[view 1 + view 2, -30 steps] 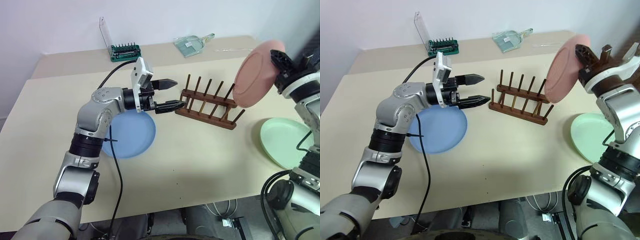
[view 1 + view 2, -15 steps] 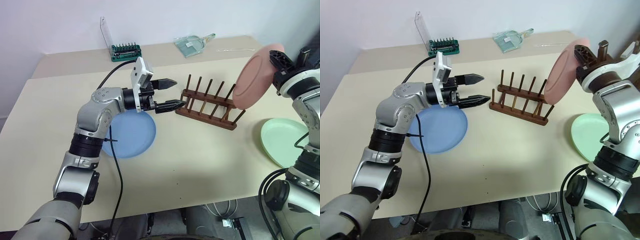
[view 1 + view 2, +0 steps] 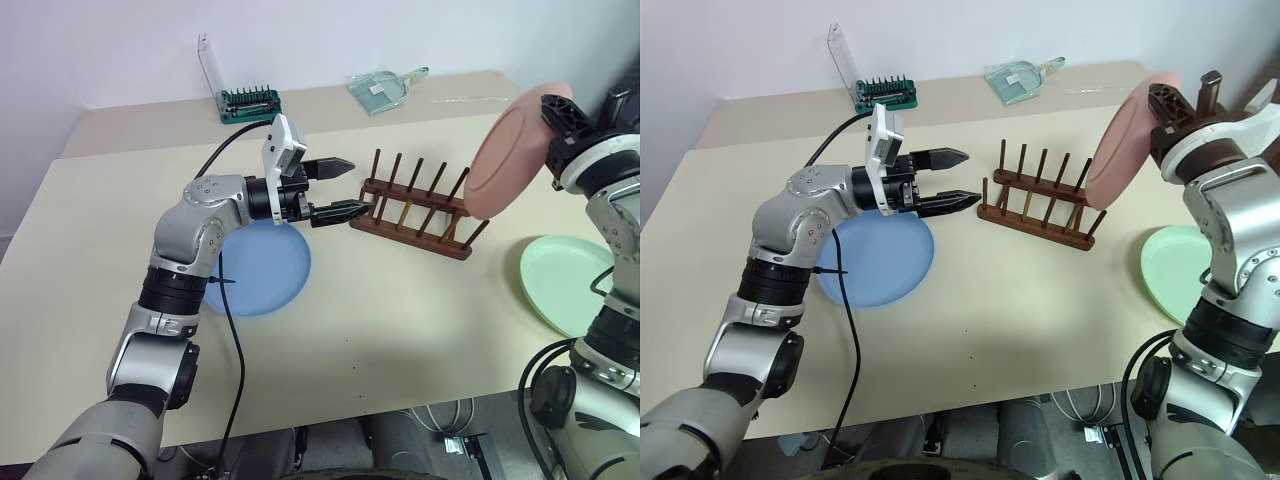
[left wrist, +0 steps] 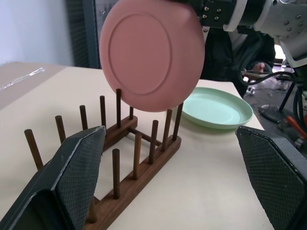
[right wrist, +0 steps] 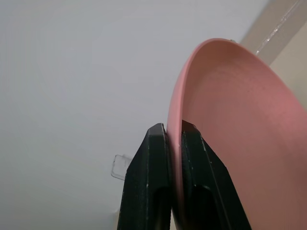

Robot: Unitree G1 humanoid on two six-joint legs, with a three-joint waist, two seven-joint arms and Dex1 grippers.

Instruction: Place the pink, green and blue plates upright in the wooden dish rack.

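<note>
Right pincer (image 5: 173, 139) clamped on the rim of the pink plate (image 3: 510, 160), which hangs on edge in the air over the end of the wooden dish rack (image 3: 415, 210) nearest the right arm, clear of the pegs. Left pincer (image 3: 342, 190) level, fingers spread apart, nothing between them, tips just beside the rack's other end. Blue plate (image 3: 262, 268) flat on the worktop (image 3: 400, 330) at 8 o'clock from the rack. Green plate (image 3: 565, 282) flat at 4 o'clock from it.
</note>
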